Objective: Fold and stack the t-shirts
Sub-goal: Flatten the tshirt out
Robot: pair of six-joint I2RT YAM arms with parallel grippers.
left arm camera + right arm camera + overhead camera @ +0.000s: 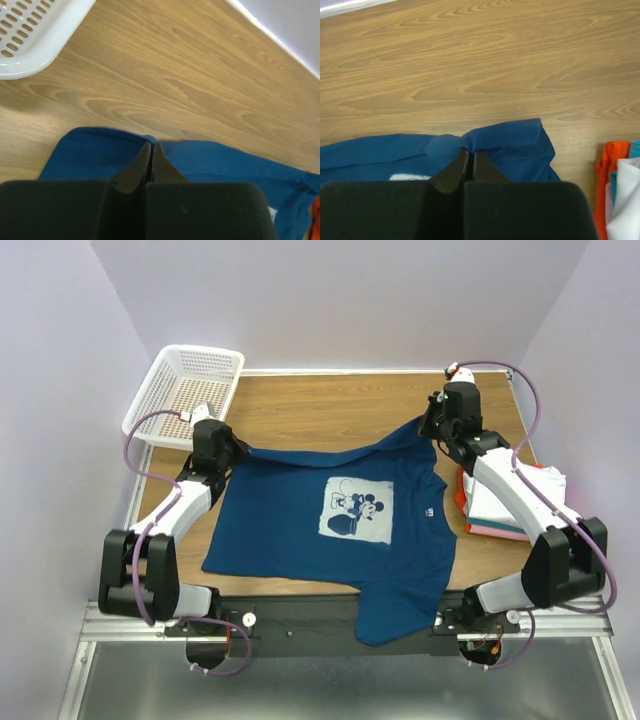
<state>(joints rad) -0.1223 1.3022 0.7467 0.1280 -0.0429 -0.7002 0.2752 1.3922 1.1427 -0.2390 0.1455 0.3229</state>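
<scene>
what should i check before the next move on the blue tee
1. Left fingers shut on the blue tee: ok.
2. Right fingers shut on the tee's far edge: ok.
3. Far edge stretched between both grips: not ok, it sags.
4. Whole tee on the table: not ok, one part hangs over the near edge.
5. Folded stack apart from the tee: ok.
</scene>
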